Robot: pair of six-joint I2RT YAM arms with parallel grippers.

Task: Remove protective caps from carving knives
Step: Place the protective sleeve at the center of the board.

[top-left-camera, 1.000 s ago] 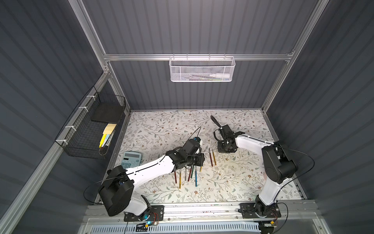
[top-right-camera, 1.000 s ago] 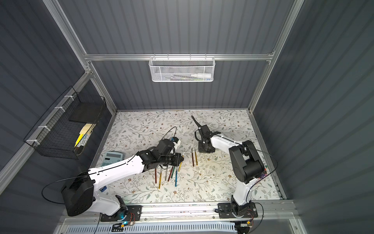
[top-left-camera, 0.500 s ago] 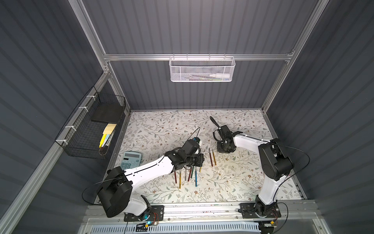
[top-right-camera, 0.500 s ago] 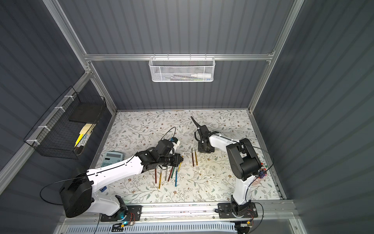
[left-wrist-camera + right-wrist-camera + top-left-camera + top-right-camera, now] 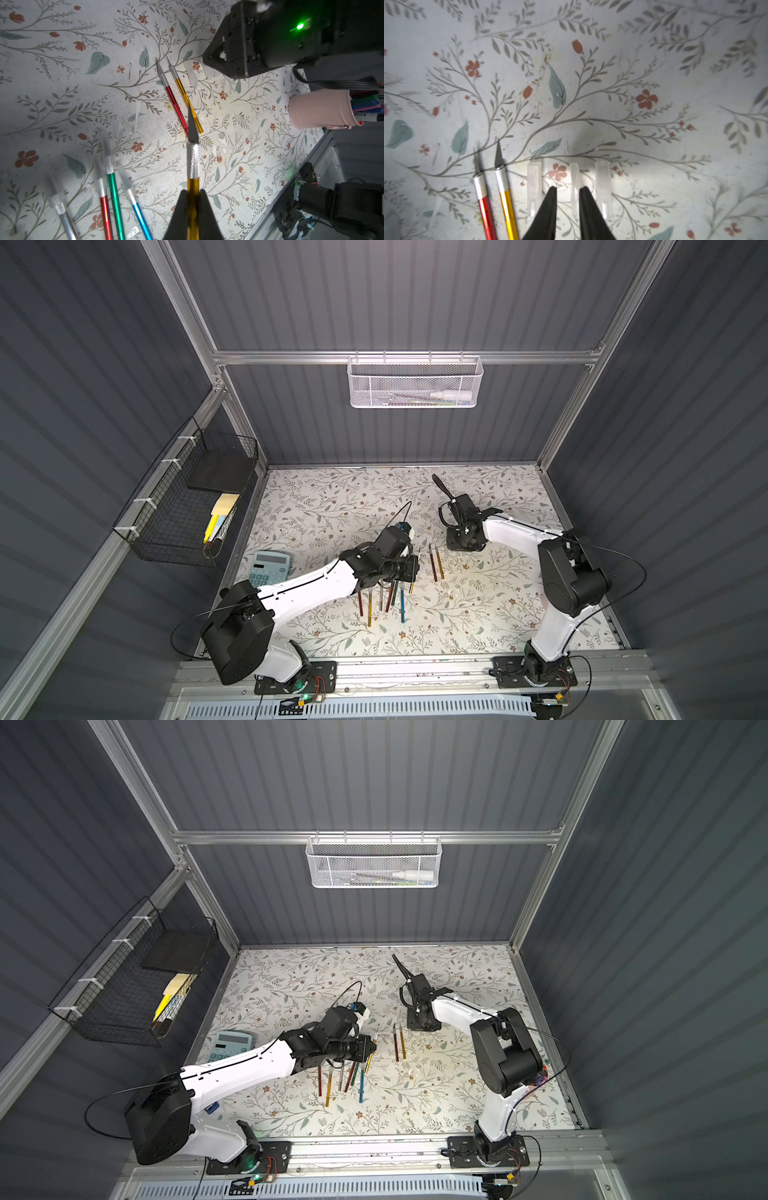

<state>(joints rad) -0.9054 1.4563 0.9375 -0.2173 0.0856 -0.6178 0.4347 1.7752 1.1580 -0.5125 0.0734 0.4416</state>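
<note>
Left wrist view: your left gripper (image 5: 193,191) clamps a gold-handled carving knife (image 5: 193,162), blade bare, while your right gripper (image 5: 568,188) stands parted astride a clear cap (image 5: 574,176).

Far table (image 5: 332,497) lies open; knives (image 5: 402,608) clutter the middle.

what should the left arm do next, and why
Probably lay the gold knife beside the two bare knives: its blade is uncapped, the left gripper is shut on it, and the right gripper stands open around a loose cap.
</note>
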